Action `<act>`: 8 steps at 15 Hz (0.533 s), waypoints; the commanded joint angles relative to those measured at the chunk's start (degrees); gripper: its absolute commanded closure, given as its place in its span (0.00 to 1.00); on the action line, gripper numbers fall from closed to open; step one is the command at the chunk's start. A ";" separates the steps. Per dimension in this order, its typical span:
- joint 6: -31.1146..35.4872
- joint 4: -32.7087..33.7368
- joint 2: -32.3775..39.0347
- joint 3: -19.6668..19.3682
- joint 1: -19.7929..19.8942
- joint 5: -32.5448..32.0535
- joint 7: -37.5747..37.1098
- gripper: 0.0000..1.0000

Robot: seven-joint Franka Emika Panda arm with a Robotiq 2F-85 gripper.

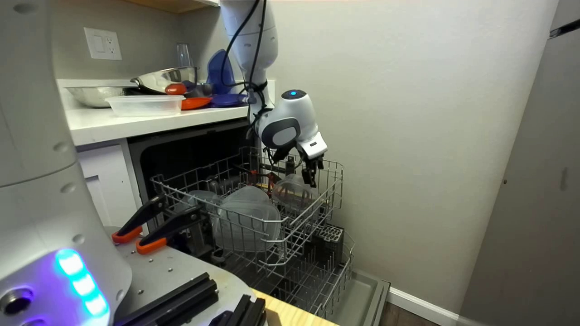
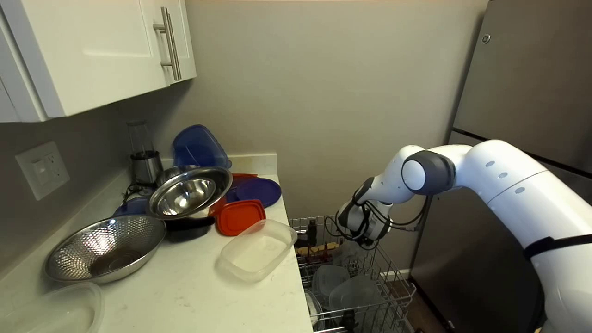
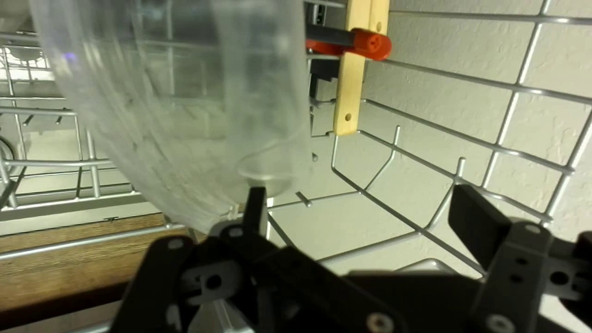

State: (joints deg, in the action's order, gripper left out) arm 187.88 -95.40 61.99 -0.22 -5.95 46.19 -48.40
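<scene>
My gripper (image 1: 311, 174) is open and empty at the upper dishwasher rack's wall side. In the wrist view its fingers (image 3: 360, 199) are spread apart, with rack wires and the wall showing between them. A clear plastic container (image 1: 292, 192) stands tilted in the upper rack (image 1: 267, 221) next to the gripper. In the wrist view this container (image 3: 185, 101) fills the upper left. The left finger overlaps its lower edge; I cannot tell whether they touch. In an exterior view the arm's wrist (image 2: 365, 222) hides the fingers.
Larger clear containers (image 1: 247, 222) sit in the rack. A wooden piece (image 3: 349, 88) and a red-tipped utensil (image 3: 370, 45) lie by the rack's wires. The counter (image 2: 194, 296) holds a clear rectangular container (image 2: 259, 249), colander (image 2: 106, 249), steel bowls (image 2: 189, 192) and a red lid (image 2: 240, 217).
</scene>
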 commanded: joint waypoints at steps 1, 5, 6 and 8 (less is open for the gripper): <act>1.84 -0.03 -0.34 2.60 1.82 -0.11 2.32 0.00; 5.48 1.45 -0.08 5.68 3.62 -2.10 3.66 0.00; 6.75 2.30 0.12 7.32 4.60 -2.91 3.76 0.00; 8.67 3.77 0.66 10.46 6.52 -5.17 3.24 0.00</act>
State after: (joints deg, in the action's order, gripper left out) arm 193.55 -93.36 62.09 5.09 -3.13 43.90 -46.49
